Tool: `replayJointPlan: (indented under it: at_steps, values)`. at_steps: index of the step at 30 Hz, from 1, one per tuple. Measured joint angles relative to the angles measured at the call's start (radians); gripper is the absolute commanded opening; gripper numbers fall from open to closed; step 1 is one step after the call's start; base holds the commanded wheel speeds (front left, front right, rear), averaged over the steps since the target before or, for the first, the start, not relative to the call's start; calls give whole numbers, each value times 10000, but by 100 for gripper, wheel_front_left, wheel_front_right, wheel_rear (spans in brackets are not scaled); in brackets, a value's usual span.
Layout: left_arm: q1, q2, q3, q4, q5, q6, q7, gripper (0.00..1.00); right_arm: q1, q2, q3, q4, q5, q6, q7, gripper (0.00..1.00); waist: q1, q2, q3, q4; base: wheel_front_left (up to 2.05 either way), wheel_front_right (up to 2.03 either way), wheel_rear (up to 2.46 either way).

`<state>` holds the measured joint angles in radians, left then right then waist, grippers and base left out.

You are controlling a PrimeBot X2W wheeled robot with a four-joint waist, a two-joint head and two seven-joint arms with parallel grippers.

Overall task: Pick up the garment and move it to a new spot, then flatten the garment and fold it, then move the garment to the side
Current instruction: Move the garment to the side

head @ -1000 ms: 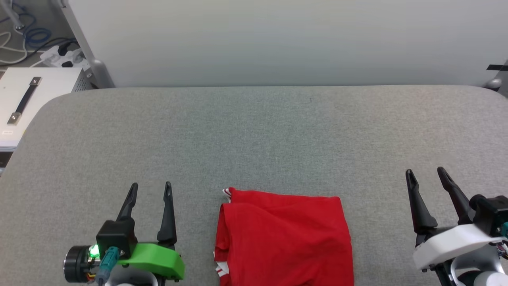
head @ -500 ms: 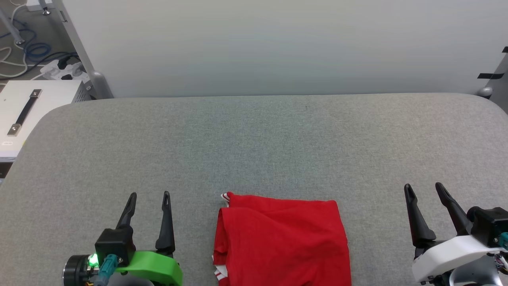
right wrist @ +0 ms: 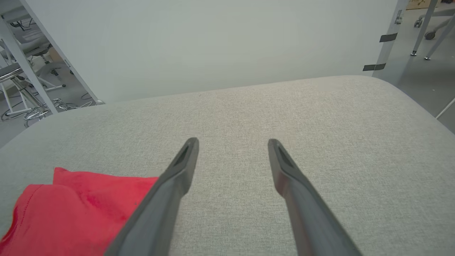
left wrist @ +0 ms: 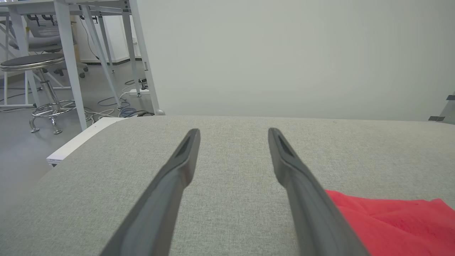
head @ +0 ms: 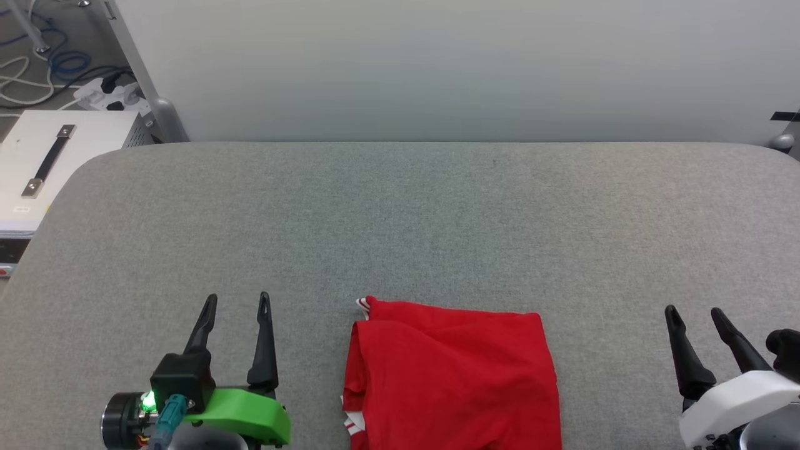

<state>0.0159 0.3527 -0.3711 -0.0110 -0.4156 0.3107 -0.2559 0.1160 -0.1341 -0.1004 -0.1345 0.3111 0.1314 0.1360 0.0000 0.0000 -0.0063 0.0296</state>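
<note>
The garment [head: 453, 375] is a red shirt folded into a rough rectangle, lying on the grey table [head: 400, 212] at the near middle, with a bit of red-white trim at its far left corner. It also shows as red cloth [left wrist: 394, 224] at the lower right of the left wrist view and as red cloth [right wrist: 74, 209] at the lower left of the right wrist view. My left gripper [head: 237, 306] stands open to the shirt's left, empty. Off to the shirt's right, my right gripper [head: 694, 315] is open and empty too.
A pale wall [head: 437, 62] rises behind the table's far edge. At the far left stand a white box with a black handle [head: 44, 162], cables and a power strip [head: 106, 94] on the floor. A stool [left wrist: 39, 81] and table legs stand further left.
The head camera has shifted, so the whole picture moved a little. My right gripper sits lower and further right in the view. The garment lies as before.
</note>
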Motion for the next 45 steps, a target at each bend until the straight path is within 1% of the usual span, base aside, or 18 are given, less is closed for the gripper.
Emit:
replayJointPlan:
  at_steps: [3,4,5,8,15,20,23,24,25,26,27,28,36,42,45]
  values:
    - [-125,-59,63,-50,88,-48,2,100,-6,-378,-36,288,602,0,564,100,0,0,146,104,0,0,0]
    - [-250,-125,136,-107,192,-52,0,100,-42,-817,251,652,1066,0,1260,100,0,0,339,195,0,0,0]
    - [-286,-169,146,-121,224,-73,0,100,-63,-915,397,755,1229,0,1407,100,0,0,416,227,0,0,0]
    - [-441,-376,165,-186,309,-81,0,100,-274,-1089,932,993,1691,0,1749,100,0,0,665,321,0,0,0]
    - [-965,-702,146,-165,581,-357,0,100,-765,-1386,2387,1490,2683,0,2295,100,0,0,1332,621,0,0,0]
    - [-1216,-832,198,-107,734,-441,0,100,-953,-1582,3072,1868,3260,0,2625,100,0,0,1746,895,0,0,0]
    - [-1257,-995,249,-77,817,-527,0,100,-1047,-1616,3392,2040,3574,0,2752,100,0,0,1980,1041,0,0,0]
    - [-1272,-1189,362,-12,911,-619,0,100,-1272,-1774,3854,2276,4080,2,3110,100,0,0,2287,1239,0,0,0]
    - [-1277,-1248,401,0,915,-650,0,100,-1322,-1829,3914,2293,4086,4,3149,100,0,0,2322,1272,0,0,0]
    - [-1278,-1289,431,8,926,-688,0,100,-1351,-1852,3923,2322,4115,10,3177,69,0,0,2345,1295,0,0,0]
    - [-1280,-1321,466,13,949,-706,0,100,-1377,-1864,3931,2357,4171,12,3195,44,0,0,2364,1316,0,0,0]
    - [-1280,-1340,500,25,995,-740,0,100,-1391,-1881,3946,2376,4169,12,3202,0,0,0,2364,1325,0,0,0]
    - [-1279,-1494,673,127,1189,-934,0,100,-1472,-1904,4027,2589,4146,12,3306,0,0,0,2207,1260,0,0,0]
    - [-1216,-1544,892,263,1246,-1018,0,100,-1605,-1954,3998,2587,4029,12,3415,0,1,0,1842,1151,0,0,0]
    - [-1056,-1546,949,247,1260,-1055,0,100,-1615,-2123,3954,2579,3891,12,3586,0,1,0,1590,1041,0,0,0]
